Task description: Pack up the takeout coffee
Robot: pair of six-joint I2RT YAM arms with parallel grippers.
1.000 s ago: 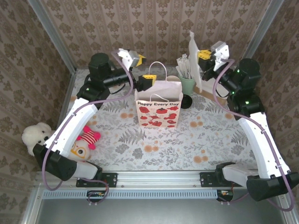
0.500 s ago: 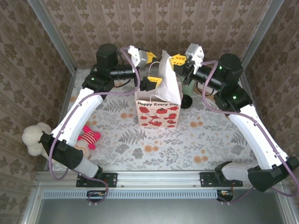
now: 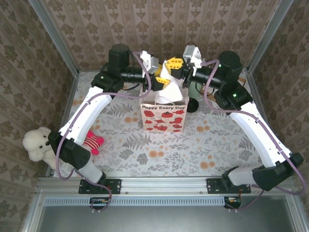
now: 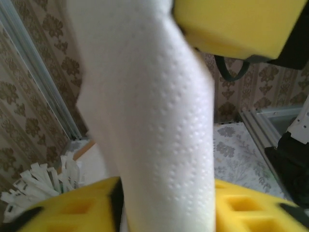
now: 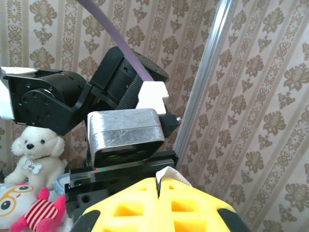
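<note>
Wallpapered backdrop (image 5: 231, 96); right end effector (image 5: 158, 187) pinches dimpled napkin (image 4: 159, 121).

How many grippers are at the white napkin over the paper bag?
2. The right gripper pinches the white napkin at its top; the left gripper has it between its fingers lower down, both above the paper bag.

I'm in a staged lab booth: wallpaper panels (image 3: 164, 24) on aluminium framing (image 3: 54, 36) stand behind my left gripper (image 3: 161, 83), floral cloth (image 3: 145, 154) below.
</note>
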